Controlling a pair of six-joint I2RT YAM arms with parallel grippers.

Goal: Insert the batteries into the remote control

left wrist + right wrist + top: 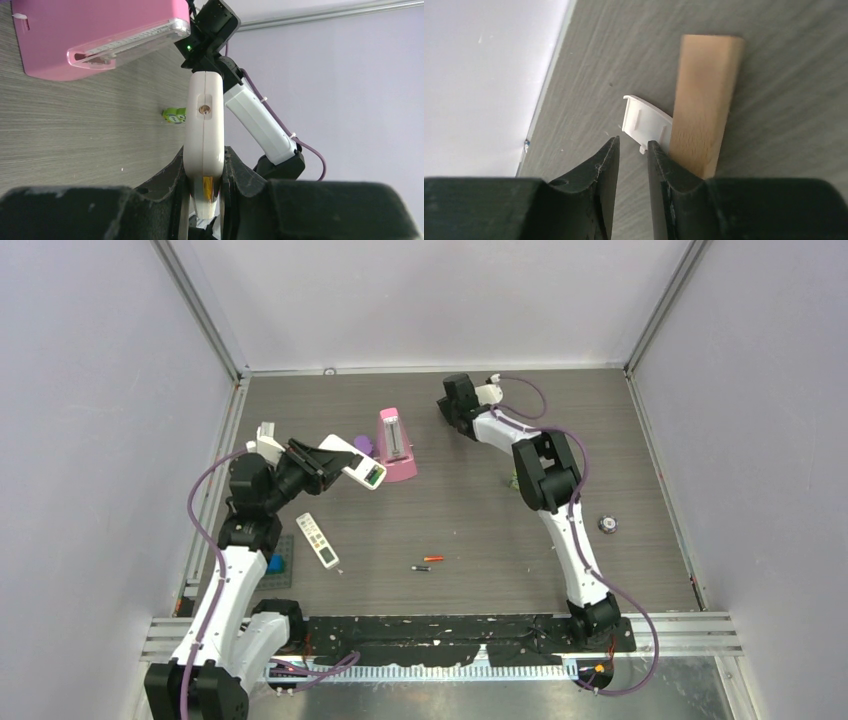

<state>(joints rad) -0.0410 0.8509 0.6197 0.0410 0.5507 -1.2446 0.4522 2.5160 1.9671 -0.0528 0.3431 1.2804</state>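
Observation:
My left gripper (318,458) is shut on a white remote control (358,464) and holds it above the table; in the left wrist view the remote (204,125) stands edge-on between the pads (205,167). A second, smaller white remote (318,540) lies on the table. A red-orange battery (433,558) and a dark battery (420,567) lie near the table's middle front. My right gripper (460,405) is at the far back, slightly open and empty (631,147), just short of a white battery cover (644,122).
The cover leans on a wooden block (704,95). A pink metronome-like object (397,445) stands by the held remote and also shows in the left wrist view (100,35). A small green item (175,116) lies beyond it. A silver round object (607,524) sits right. A blue piece (275,564) lies front left.

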